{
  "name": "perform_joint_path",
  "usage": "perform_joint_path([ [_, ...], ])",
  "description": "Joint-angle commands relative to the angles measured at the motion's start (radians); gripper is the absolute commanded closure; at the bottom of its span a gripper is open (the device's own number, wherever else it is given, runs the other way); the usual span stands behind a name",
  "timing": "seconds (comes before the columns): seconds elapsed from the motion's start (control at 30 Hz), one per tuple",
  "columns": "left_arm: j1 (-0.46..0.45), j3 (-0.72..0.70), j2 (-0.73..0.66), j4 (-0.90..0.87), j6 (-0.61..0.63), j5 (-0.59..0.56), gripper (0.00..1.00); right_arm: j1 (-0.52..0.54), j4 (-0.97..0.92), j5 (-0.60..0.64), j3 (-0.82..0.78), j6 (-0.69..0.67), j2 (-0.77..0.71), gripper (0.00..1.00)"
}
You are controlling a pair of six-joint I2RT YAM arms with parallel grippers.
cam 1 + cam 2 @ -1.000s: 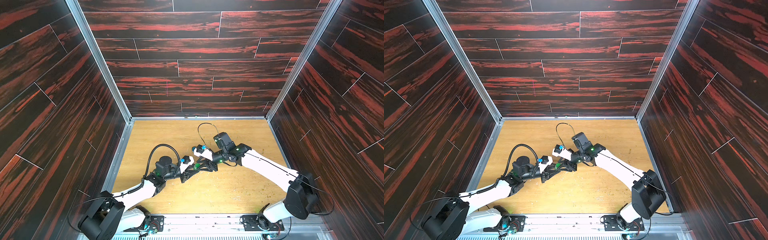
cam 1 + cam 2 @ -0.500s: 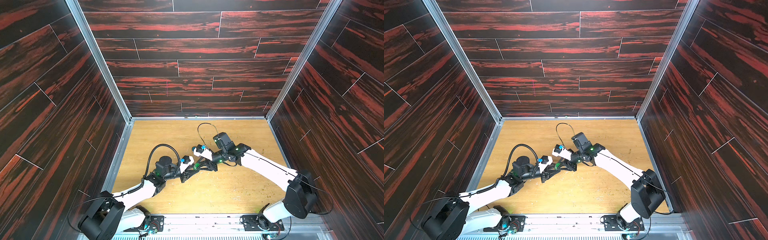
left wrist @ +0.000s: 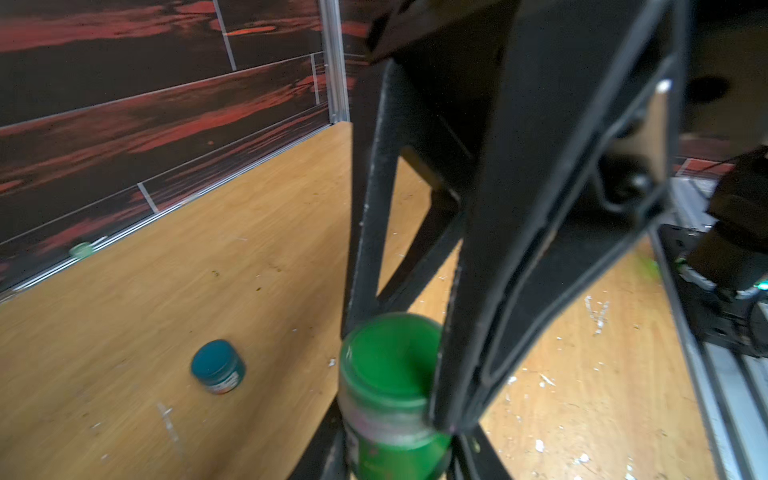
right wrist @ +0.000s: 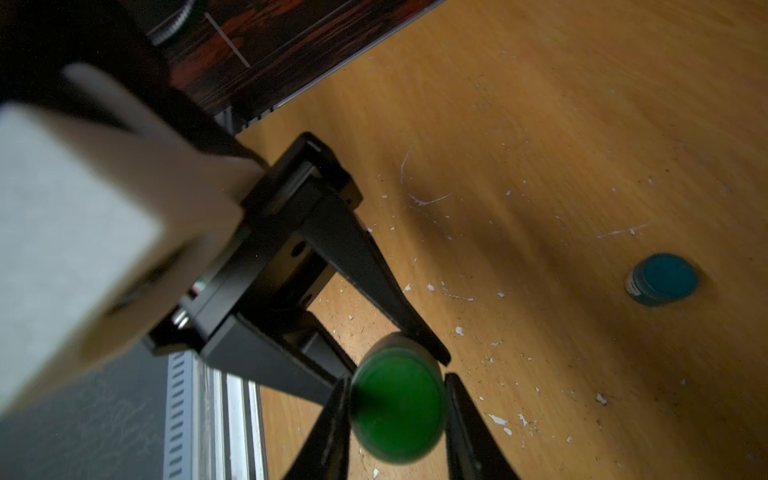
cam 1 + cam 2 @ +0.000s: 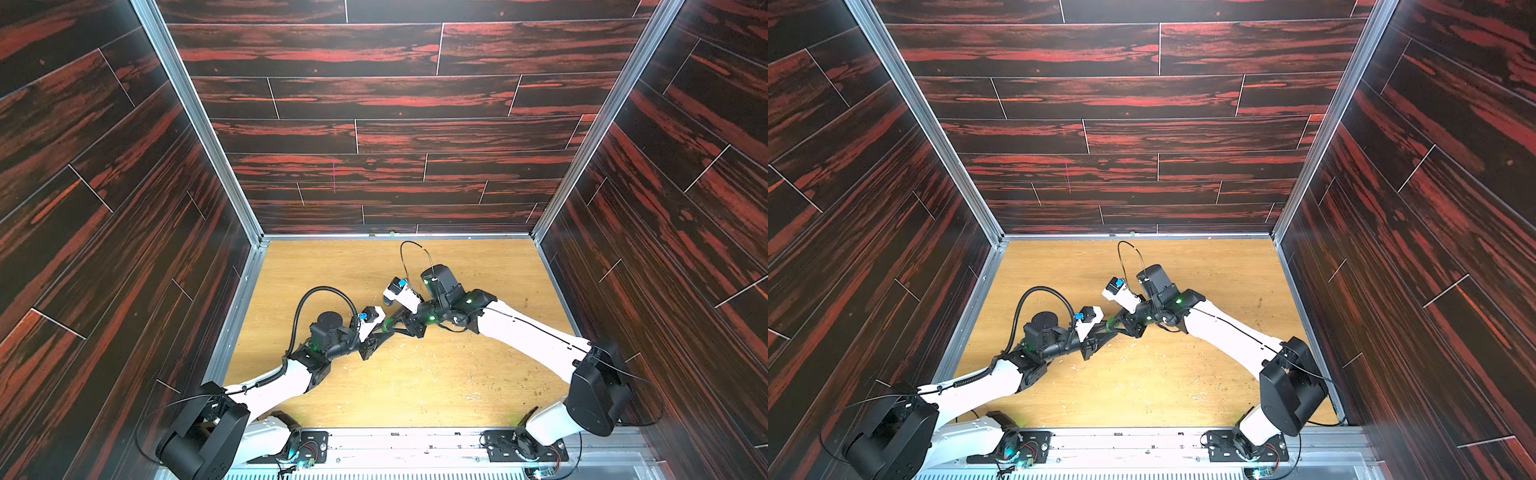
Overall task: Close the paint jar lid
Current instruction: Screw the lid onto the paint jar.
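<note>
The paint jar (image 3: 386,449) is showing as a small round pot of green paint, with a clear band under the cap and a label on its side. It is held roughly upright in the air above the middle of the counter (image 5: 415,395). Its green lid (image 3: 390,361) is sitting level on the mouth, covering it. Whether it is screwed tight is not showing. The left claw (image 3: 395,461) is pinching the body from 8 o'clock. The right claw (image 4: 399,399) is clamping the lid's rim from 3 o'clock.
</note>
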Motion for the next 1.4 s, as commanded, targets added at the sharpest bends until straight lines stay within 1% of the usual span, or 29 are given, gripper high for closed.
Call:
perform_joint_path([
  [0.0,-0.003,0.02,-0.012,0.077,0.028,-0.063,0.8,0.051,0.046,0.217,0.032,0.203,0.028,0.93],
  [0.13,-0.004,0.033,0.003,0.11,0.028,-0.119,0.8,0.135,0.023,0.4,0.073,0.346,0.047,0.95],
  [0.2,-0.004,0.039,0.01,0.128,0.027,-0.141,0.8,0.174,0.003,0.496,0.102,0.441,0.061,0.98],
  [0.27,-0.003,0.042,0.02,0.149,0.024,-0.163,0.8,0.203,-0.028,0.568,0.136,0.575,0.081,0.99],
  [0.3,-0.004,0.046,0.026,0.161,0.021,-0.172,0.81,0.212,-0.042,0.588,0.15,0.649,0.093,0.99],
  [0.37,-0.004,0.049,0.038,0.186,0.016,-0.187,0.8,0.234,-0.071,0.621,0.187,0.749,0.122,1.0],
  [0.5,-0.003,0.059,0.063,0.228,-0.001,-0.204,0.81,0.28,-0.178,0.722,0.301,0.869,0.204,1.0],
  [0.63,-0.003,0.063,0.085,0.259,-0.01,-0.22,0.81,0.285,-0.224,0.731,0.362,0.973,0.259,1.0],
  [0.8,-0.003,0.06,0.097,0.28,-0.018,-0.23,0.8,0.288,-0.194,0.713,0.355,1.004,0.269,1.0],
  [1.27,-0.004,0.054,0.107,0.291,-0.024,-0.224,0.8,0.287,-0.19,0.696,0.351,0.966,0.267,1.0],
  [1.37,-0.003,0.048,0.104,0.29,-0.024,-0.221,0.77,0.283,-0.191,0.697,0.352,0.951,0.264,1.0],
])
